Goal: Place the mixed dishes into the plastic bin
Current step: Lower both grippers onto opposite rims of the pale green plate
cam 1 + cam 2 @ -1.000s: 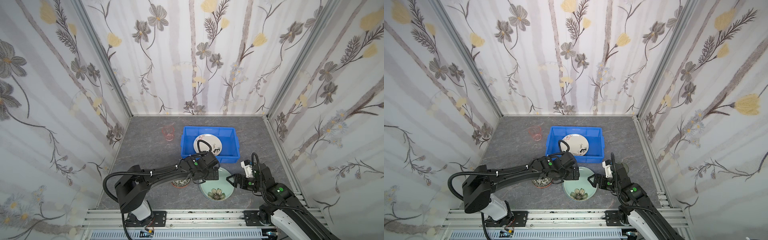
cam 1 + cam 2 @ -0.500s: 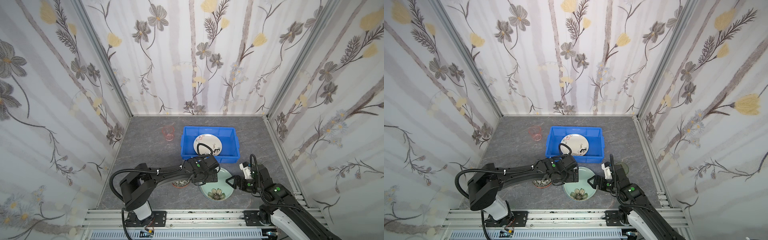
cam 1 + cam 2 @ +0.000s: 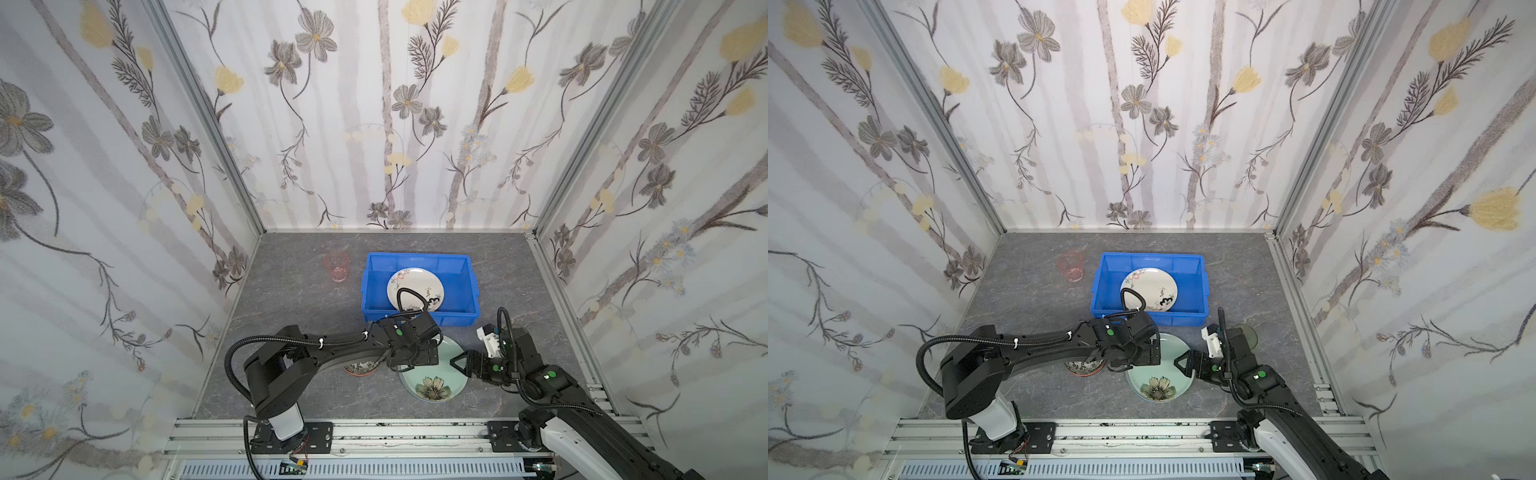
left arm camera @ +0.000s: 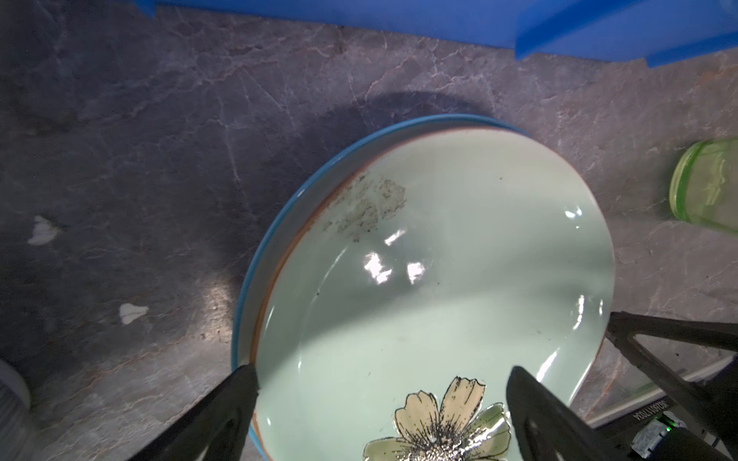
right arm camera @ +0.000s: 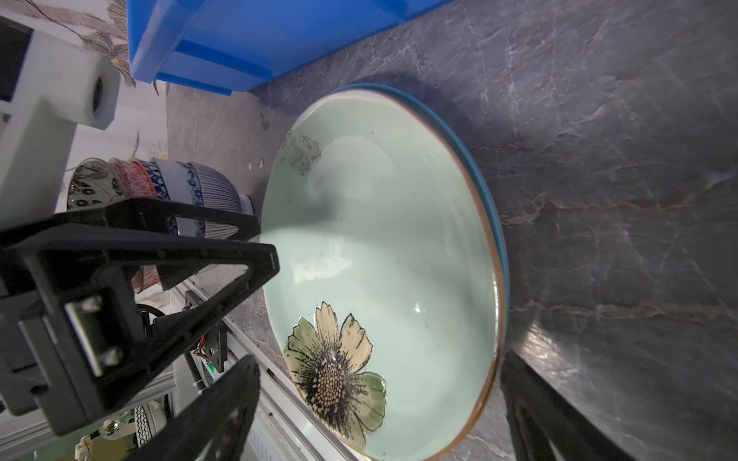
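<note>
Dishes half sorted; the green flowered plate (image 3: 434, 376) is the one in hand. Left pincer (image 4: 382, 371) apart, wide, low over that plate's left side: one finger at the rim, the other over the glaze by the painted flower. Nothing held. Right pincer (image 5: 378, 357) apart too, rolled on its side at the plate's right rim, one finger down near the counter (image 3: 291, 299), one above. Empty. I cannot tell whether either touches the plate.

Under the green plate lies a blue-rimmed plate (image 4: 275, 255), only its edge showing. Bowl stack (image 3: 359, 368) stands just left of the plates, partly under the left arm. Green cup (image 3: 1250, 332) sits right of the plates, beyond the right arm. Blue bin (image 3: 453, 318) is just beyond the plates, with a cream plate (image 3: 415, 286) inside. Pink cup (image 3: 336, 268) stands on the counter left of the bin.

Worries from here:
- Two pincers on one plate, tips close. Closing from both sides could knock them together or tip the plate.
- Left finger sits where the two rims meet. It could wedge under both and drag the lower plate along.
- Glazed rim, thin bite: I judge a slip likely on the lift.
- A sweep of the left arm could topple the bowl stack.
- Bin's near wall is close. A low carry would clip it.
</note>
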Action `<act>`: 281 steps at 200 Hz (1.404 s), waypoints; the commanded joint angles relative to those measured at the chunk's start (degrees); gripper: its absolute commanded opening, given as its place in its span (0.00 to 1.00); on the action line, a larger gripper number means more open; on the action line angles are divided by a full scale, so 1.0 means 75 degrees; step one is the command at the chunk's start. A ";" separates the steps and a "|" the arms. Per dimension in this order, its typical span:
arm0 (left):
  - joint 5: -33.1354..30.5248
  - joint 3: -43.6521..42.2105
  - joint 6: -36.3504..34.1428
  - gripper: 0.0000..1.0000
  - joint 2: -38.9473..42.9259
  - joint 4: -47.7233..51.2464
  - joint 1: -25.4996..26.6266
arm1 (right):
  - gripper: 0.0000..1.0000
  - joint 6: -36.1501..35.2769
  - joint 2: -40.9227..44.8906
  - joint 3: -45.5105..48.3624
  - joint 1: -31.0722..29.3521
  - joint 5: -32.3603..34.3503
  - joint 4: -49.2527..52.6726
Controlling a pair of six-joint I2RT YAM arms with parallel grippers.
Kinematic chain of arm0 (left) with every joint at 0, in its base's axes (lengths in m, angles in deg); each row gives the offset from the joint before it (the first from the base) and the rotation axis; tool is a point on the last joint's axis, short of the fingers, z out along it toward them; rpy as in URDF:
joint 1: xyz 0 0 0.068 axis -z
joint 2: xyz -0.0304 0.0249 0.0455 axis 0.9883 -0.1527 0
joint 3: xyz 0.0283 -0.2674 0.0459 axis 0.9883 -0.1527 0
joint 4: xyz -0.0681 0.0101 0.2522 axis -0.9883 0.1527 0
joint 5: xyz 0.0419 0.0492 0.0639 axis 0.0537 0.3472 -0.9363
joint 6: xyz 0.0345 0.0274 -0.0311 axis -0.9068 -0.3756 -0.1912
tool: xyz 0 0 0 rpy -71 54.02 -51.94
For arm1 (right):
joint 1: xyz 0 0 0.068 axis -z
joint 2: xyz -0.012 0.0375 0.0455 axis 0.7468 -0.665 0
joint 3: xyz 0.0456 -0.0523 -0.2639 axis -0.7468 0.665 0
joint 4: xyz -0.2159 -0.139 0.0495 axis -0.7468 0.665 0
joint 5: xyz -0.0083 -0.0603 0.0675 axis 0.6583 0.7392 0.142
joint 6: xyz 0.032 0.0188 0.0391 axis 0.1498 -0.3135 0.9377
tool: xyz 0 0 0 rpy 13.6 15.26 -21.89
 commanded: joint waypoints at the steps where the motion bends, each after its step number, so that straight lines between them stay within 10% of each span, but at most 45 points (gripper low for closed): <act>1: 0.0061 -0.0117 0.0007 1.00 -0.0063 -0.0178 -0.0007 | 0.93 -0.0006 -0.0058 0.0006 0.0018 -0.0121 -0.0349; 281: 0.0265 -0.0004 0.0000 1.00 -0.0098 -0.0208 0.0023 | 0.89 0.0066 -0.0117 0.0009 0.0087 -0.0129 -0.0402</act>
